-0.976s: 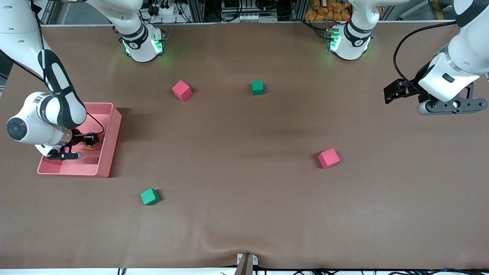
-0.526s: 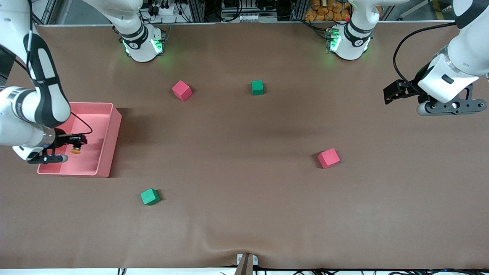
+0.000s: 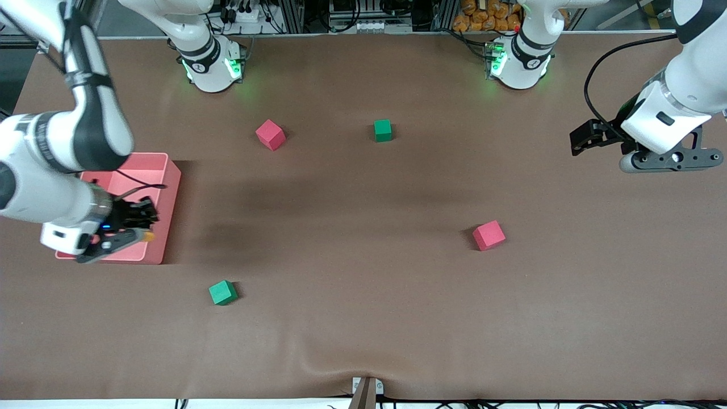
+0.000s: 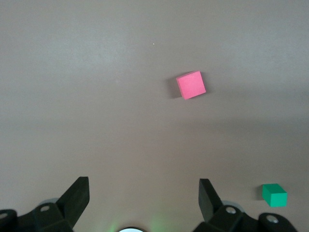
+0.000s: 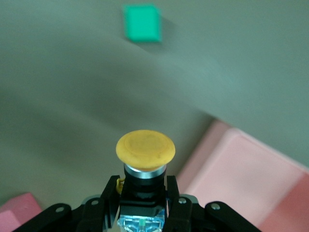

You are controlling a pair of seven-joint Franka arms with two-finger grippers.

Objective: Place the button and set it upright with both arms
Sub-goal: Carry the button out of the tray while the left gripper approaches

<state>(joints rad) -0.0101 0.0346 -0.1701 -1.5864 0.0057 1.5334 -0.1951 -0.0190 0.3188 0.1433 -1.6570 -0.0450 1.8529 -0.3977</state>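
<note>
over pink bin [image 3: 164, 227], right tool [image 3: 145, 224] grips button [image 5: 145, 148]; left tool [image 4: 143, 191] wide (waiting).

No text, label, brand, number or sign can be read in any view. Small dark marks sit on the black bands of the two arm bases [image 3: 211, 65] at the surface's edge, but what they say cannot be told.

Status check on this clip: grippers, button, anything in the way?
Right gripper shut on the button, over the pink bin. Left gripper open, empty, waiting at its end of the table. Nothing obstructing.
</note>
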